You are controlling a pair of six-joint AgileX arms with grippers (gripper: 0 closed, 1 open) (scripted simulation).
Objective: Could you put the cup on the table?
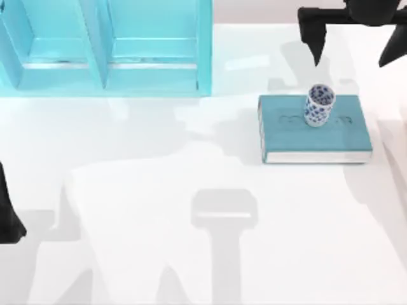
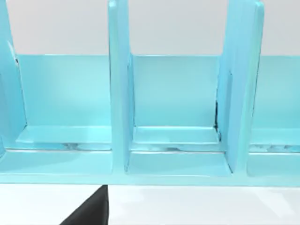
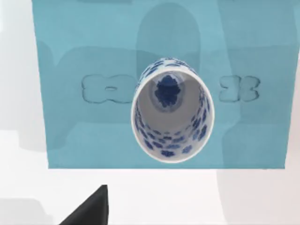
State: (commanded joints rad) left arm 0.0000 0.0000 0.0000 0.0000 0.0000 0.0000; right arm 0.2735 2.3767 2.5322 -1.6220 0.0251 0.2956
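Small white blue-speckled cup upright on teal book; right gripper above, fingers apart; left arm parked at table's left edge.

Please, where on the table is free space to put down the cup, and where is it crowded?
The cup stands upright on the teal book. The table is bare in front of the book and across the middle, below the turquoise shelf. It is tighter behind the book, near the right gripper, and at the left edge by the left gripper.
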